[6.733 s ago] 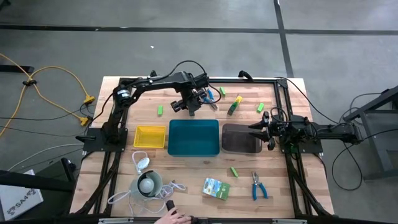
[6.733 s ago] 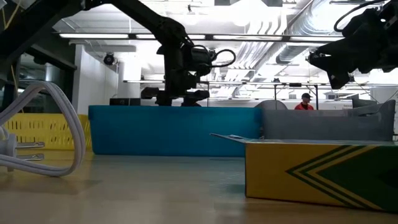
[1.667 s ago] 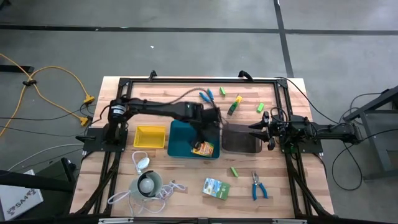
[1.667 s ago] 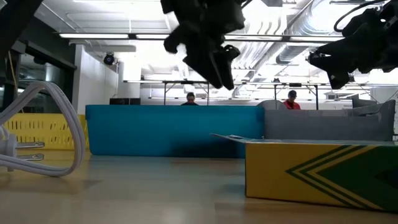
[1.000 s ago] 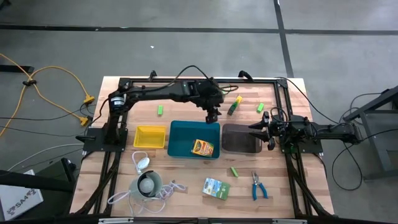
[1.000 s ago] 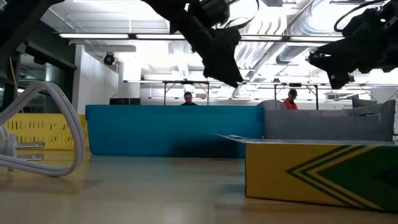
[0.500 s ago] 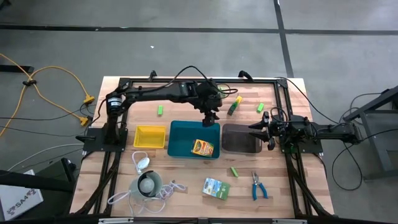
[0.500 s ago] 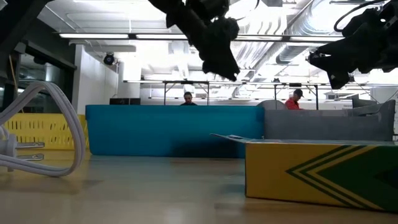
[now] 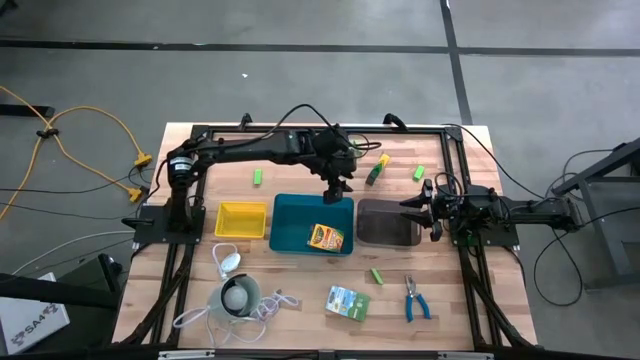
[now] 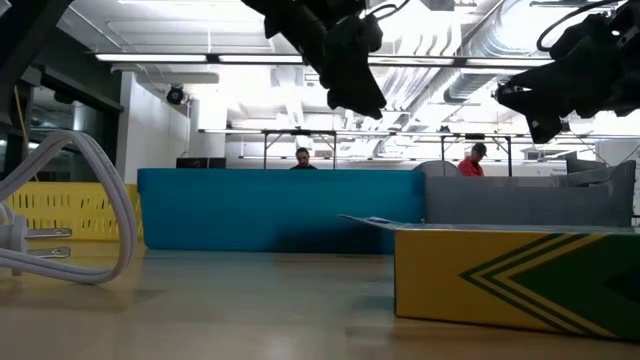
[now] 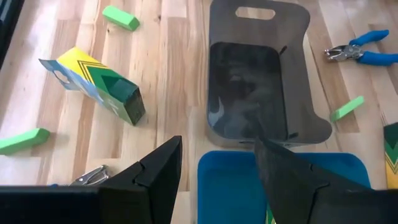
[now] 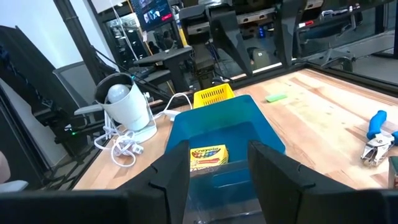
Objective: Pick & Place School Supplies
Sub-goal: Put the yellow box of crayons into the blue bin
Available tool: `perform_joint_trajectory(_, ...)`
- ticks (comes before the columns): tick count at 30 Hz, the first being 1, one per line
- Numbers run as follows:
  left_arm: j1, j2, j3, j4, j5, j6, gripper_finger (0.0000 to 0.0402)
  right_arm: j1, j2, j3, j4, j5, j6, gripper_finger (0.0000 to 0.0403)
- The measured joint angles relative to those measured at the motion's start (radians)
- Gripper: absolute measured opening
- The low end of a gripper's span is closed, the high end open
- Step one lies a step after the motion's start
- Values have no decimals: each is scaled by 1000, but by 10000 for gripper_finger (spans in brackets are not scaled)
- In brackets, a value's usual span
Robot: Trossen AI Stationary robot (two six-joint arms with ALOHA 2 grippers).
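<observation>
Two matte black jointed arms, seemingly with thin black cables looped.

Crayon box in middle tray, flat pack and pliers in front

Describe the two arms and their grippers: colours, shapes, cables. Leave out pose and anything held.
Both arms are dark, near black, built of slim jointed segments. The left arm has a round silvery joint near its base and a thin black cable looping above it. The left gripper ends in two broad, flat, angular dark fingers; the right gripper has the same. The right arm trails black cables off the table edge.
</observation>
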Motion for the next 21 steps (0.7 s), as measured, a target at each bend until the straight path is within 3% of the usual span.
perform_joint_trajectory(6,-2,0,0,-53,44,13,194,0,0,0,12,76,5,150)
perform_joint_trajectory(14,-2,-20,0,-179,164,70,194,0,0,0,61,83,-16,150)
perform_joint_trajectory(21,1,-82,0,-215,142,117,194,-9,27,10,75,136,-120,150)
